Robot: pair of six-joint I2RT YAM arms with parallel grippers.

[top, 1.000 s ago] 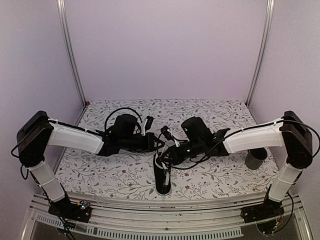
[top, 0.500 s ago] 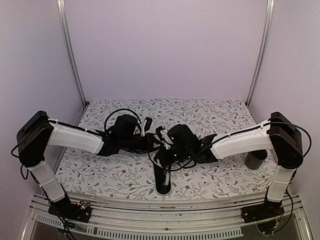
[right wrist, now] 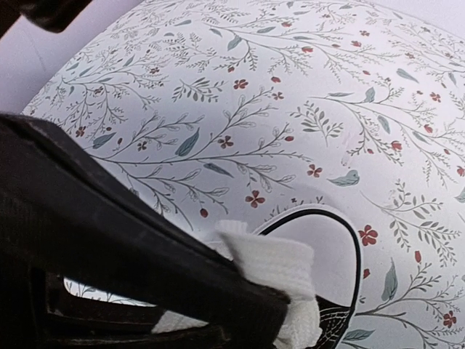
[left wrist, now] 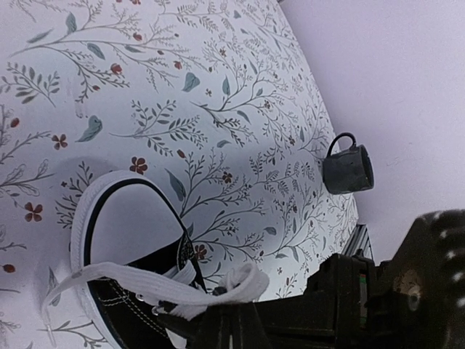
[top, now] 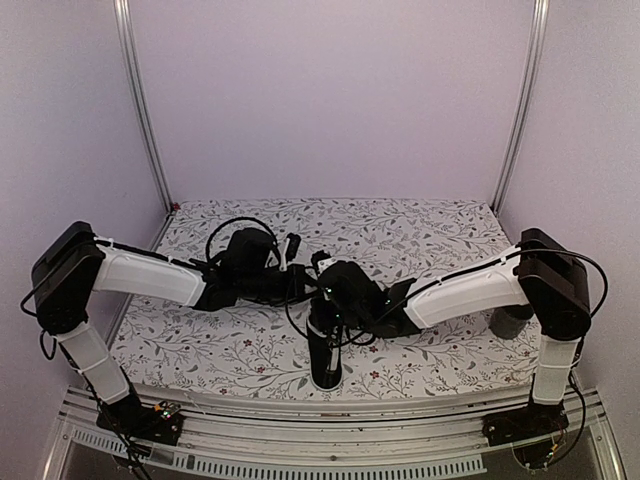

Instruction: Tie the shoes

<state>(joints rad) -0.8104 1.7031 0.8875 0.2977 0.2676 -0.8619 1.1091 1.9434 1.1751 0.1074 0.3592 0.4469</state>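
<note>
Both left gripper (left wrist: 231, 326) and right gripper (right wrist: 280, 320), fully closed, pinch soft, limp laces (left wrist: 185, 280) at lower centre; light sneaker (top: 325, 360) likely drags, so hold mid-lace.

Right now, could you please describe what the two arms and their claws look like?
Both the left arm and right arm have white shells between bulky black joints, with thin black cables looping alongside. The left claw and right claw are matte black.

shoe (top: 326, 366) front-ctr on table (top: 430, 225) | mug (top: 513, 322) far R edge | L pincer (left wrist: 227, 329) + R pincer (right wrist: 289, 321) over shoe
</note>
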